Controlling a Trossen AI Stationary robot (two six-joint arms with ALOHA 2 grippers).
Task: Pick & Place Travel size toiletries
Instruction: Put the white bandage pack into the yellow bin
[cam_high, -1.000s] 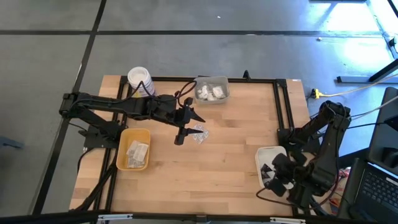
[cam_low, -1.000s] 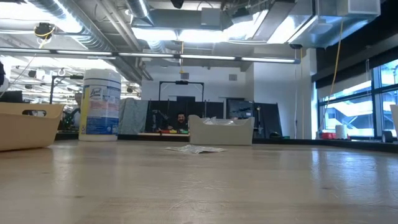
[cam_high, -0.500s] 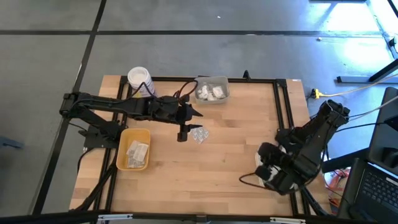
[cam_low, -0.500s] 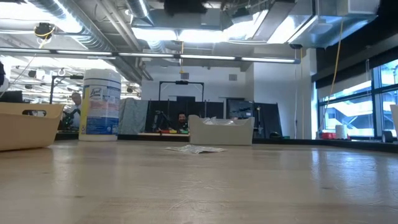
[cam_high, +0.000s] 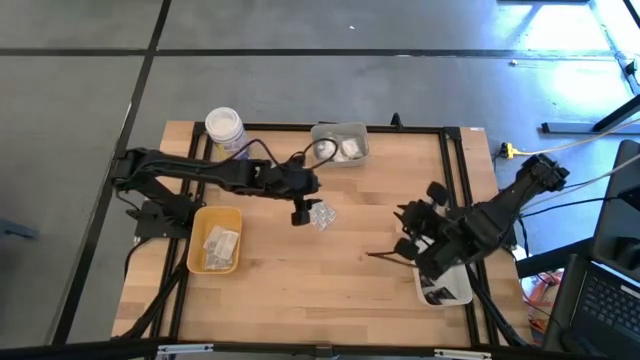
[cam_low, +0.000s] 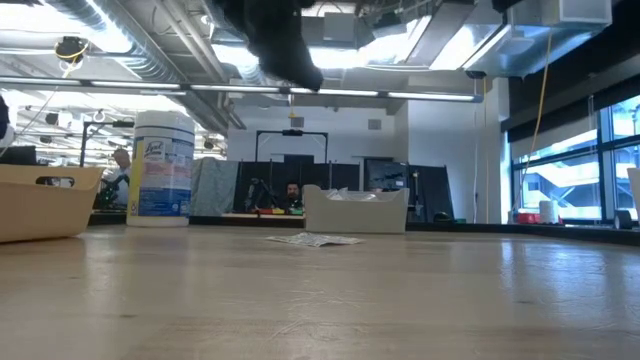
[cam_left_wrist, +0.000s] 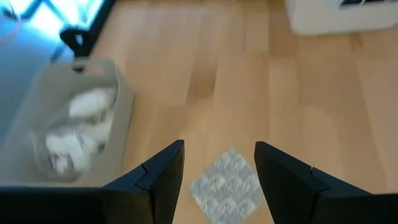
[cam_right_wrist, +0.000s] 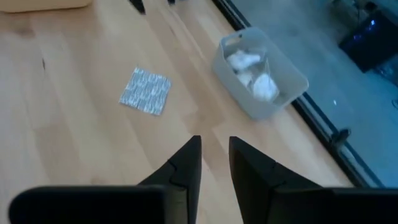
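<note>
A flat white patterned sachet (cam_high: 321, 215) lies on the wooden table near its middle; it also shows as the sachet (cam_left_wrist: 227, 184) and the sachet (cam_right_wrist: 145, 91). My left gripper (cam_high: 299, 214) hangs open well above and a little left of it, slanting down, its fingers (cam_left_wrist: 163, 174) not down beside the sachet. My right gripper (cam_high: 403, 230) hovers over the table's right half with a narrow gap between its fingers (cam_right_wrist: 186, 163) and nothing in it, pointing toward the sachet. In the low view my left gripper (cam_low: 280, 40) shows dark at the top.
A clear tray (cam_high: 362, 135) with white packets stands at the far edge. A yellow tray (cam_high: 195, 225) with packets sits at the left, a white jar (cam_high: 224, 128) at the far left. A white tray (cam_high: 452, 293) with dark items lies under my right arm.
My left gripper has sunk toward the sachet and tipped further down, coming into the low view from above. My right arm has swung from over the white tray at the near right toward the table's middle, rising a little and rolling its wrist. The sachet has stayed put.
</note>
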